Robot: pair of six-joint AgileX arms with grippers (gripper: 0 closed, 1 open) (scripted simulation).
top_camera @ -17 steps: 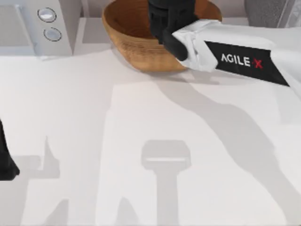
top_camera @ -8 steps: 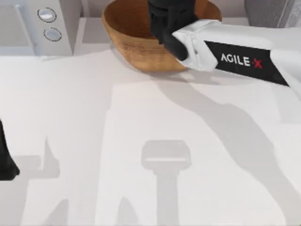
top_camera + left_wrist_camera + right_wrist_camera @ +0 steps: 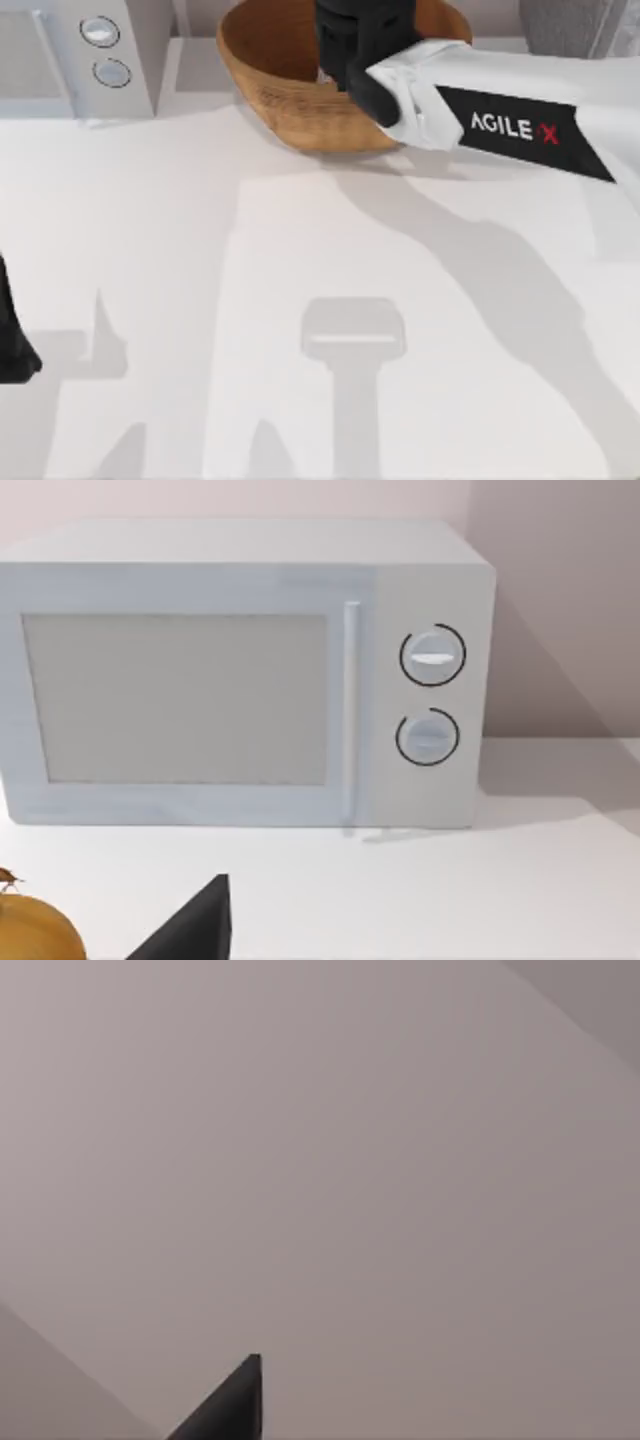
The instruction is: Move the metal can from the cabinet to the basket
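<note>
The tan wooden basket (image 3: pixel 285 75) stands at the back of the table, near the middle. My right arm reaches in from the right, and its black gripper (image 3: pixel 360 40) hangs over the basket's bowl, covering much of the inside. The metal can is hidden. A corner of the dark grey cabinet (image 3: pixel 560 25) sits at the back right. In the right wrist view one black fingertip (image 3: pixel 235 1400) shows against a plain wall. My left arm (image 3: pixel 12 340) is parked at the table's left edge.
A white microwave with two round knobs (image 3: pixel 100 50) stands at the back left, and it faces the left wrist camera (image 3: pixel 240 670). A yellow-orange rounded object (image 3: pixel 30 935) lies near it. Bare white tabletop (image 3: pixel 320 300) stretches across the middle and front.
My right arm's wrist has stayed in place over the basket. The left arm has not moved.
</note>
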